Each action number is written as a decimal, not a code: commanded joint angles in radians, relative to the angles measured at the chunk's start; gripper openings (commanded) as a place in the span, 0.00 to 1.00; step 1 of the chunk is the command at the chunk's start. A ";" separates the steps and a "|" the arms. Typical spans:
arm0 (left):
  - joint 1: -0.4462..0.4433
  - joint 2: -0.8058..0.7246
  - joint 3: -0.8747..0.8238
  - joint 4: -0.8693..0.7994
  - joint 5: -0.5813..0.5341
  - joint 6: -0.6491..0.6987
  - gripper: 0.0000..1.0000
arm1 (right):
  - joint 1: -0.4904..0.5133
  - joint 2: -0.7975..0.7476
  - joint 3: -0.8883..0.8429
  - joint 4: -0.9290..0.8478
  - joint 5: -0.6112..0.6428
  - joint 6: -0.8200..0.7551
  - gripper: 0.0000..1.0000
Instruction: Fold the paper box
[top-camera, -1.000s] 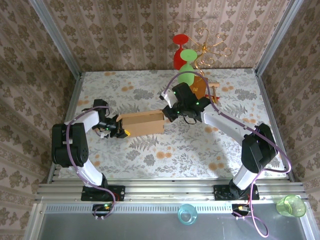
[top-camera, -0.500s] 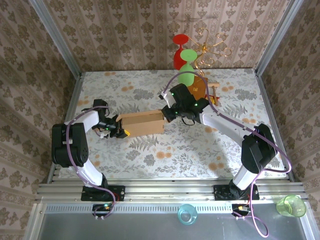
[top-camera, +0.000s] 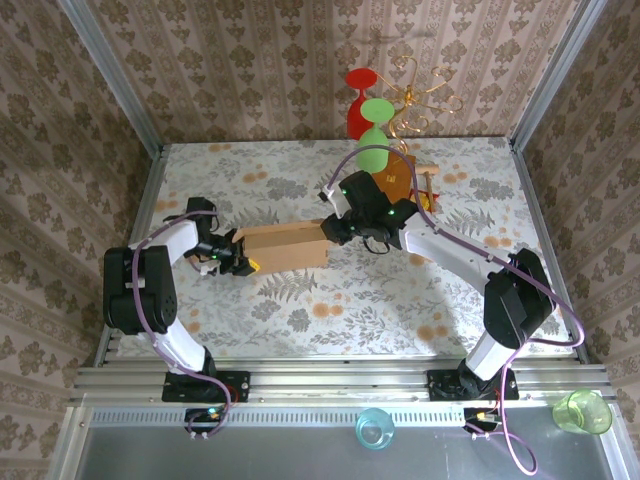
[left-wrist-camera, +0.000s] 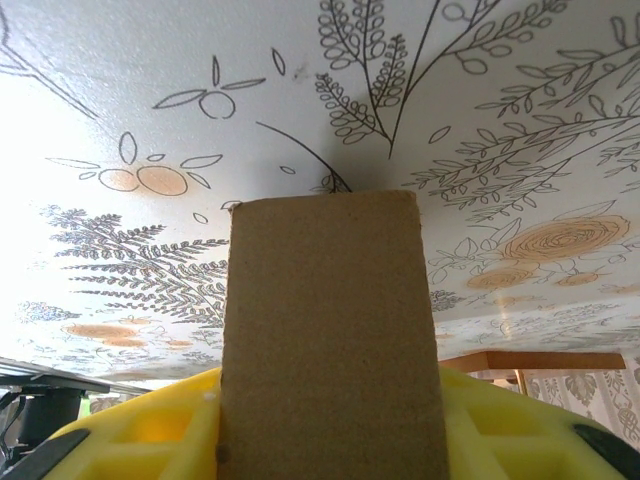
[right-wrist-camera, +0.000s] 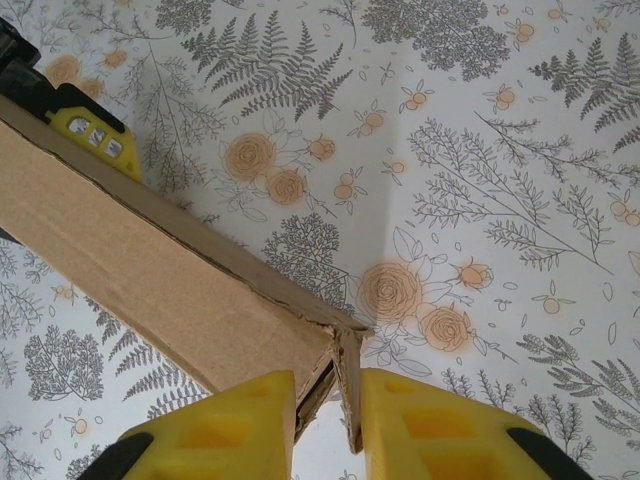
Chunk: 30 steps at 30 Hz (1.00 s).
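The left arm reaches in from the table's left edge and bends toward the middle. Its left claw is clenched on the left end of the paper box. From the left wrist, a plain cardboard panel rises straight up between the two yellow fingers, with cardboard filling the space from one to the other.

The paper box sits just left of the table's centre, about halfway between the near and far edges. Its long side runs from the left edge toward the right edge. From above, a broad light-brown face turns toward the near edge, with a paler narrow strip along the top. The floral table is bare in front of it.

At the box's right end is the right claw. Seen from the right wrist, the box runs off diagonally to the upper left, where the other claw's yellow finger pokes out behind it. A short flap at the near corner stands in the slot between the right claw's yellow fingers. The fingers stand a little apart with a dark sliver beside the flap, and I cannot tell whether they are pinching it or merely bracketing it.

Farther right, by the far edge, stand a red cup, a green cup and a gold wire stand. A small orange-brown box lies beside them. The right arm slants back to the near right corner.
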 joint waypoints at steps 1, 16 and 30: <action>-0.001 0.030 0.000 -0.082 -0.187 -0.003 0.00 | -0.006 -0.007 0.005 -0.005 0.011 -0.014 0.20; -0.004 0.037 0.003 -0.068 -0.182 -0.010 0.00 | -0.006 0.023 0.032 -0.022 0.020 0.004 0.05; -0.006 0.039 0.000 -0.056 -0.180 -0.022 0.00 | 0.021 0.011 0.050 -0.049 0.025 0.156 0.00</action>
